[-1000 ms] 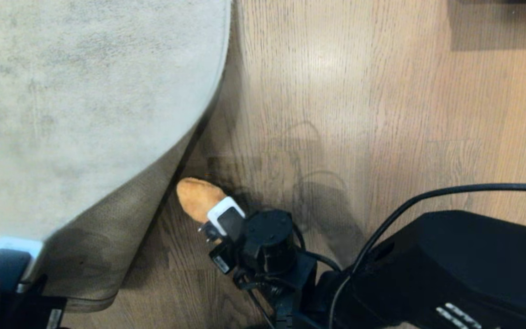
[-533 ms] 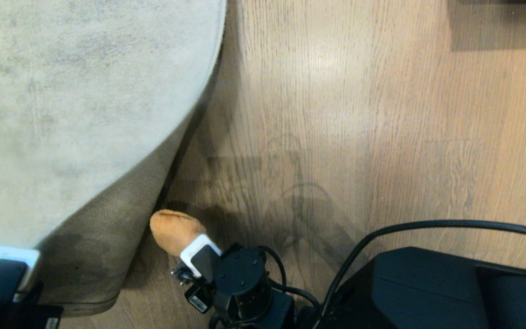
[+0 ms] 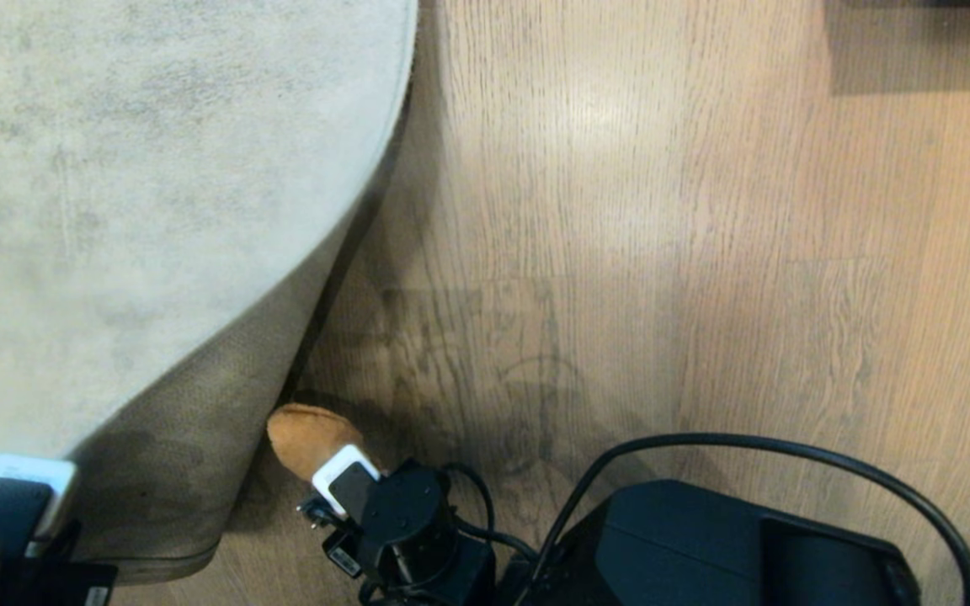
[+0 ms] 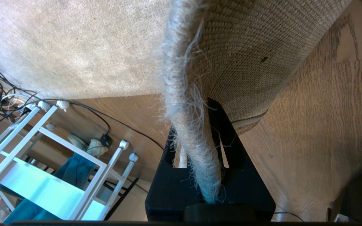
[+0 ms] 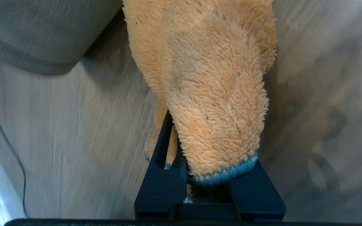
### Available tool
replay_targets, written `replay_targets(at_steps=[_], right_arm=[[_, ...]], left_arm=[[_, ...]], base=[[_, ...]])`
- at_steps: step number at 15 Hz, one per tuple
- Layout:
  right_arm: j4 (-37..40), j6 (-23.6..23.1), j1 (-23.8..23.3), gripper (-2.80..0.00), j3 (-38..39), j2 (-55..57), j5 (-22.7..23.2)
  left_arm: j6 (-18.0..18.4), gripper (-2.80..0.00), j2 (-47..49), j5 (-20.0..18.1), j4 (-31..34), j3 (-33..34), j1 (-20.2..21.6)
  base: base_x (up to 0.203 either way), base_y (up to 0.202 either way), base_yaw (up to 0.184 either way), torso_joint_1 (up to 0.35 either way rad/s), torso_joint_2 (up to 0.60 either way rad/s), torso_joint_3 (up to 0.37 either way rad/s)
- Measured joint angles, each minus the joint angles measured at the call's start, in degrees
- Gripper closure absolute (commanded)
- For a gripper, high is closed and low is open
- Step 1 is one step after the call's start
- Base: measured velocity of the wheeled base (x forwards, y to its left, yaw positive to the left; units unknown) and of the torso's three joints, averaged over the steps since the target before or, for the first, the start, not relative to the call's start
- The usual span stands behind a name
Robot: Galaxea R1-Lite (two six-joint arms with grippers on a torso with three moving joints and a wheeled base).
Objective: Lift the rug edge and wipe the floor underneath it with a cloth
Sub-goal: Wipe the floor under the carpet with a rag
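My left gripper [image 4: 200, 175] pinches the rug edge [image 4: 184, 103], raised; my right gripper [image 5: 196, 175] clamps the cloth [image 3: 304, 438] on the floor [image 3: 620, 252] beside that edge.

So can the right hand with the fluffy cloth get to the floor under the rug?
Probably yes. The left hand holds the rug edge up off the floor, leaving a gap, and the right hand already has the cloth right beside that opening, with nothing in between.

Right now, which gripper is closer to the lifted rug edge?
Left. The left gripper is clamped on the rug edge, holding it up. The right gripper holds the cloth on the floor beside it.
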Motion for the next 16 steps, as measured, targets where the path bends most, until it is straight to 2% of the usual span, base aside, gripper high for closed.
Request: replay_targets(at_steps=[5,16], right_arm=[[4.3,-0.2,-3.6,0.0,-12.3,5.4,-0.1],[8.0,-0.9,-14.8,0.0,-25.0,4.9,0.2]], left_arm=[[0.0,0.0,0.0,0.0,0.0,0.1,-0.2],[-0.1,0.0,0.2,-0.1,0.0,1.0,-0.5]], base=[[0.0,0.0,0.0,0.0,0.0,0.0],[0.0,0.0,0.0,0.0,0.0,0.0]])
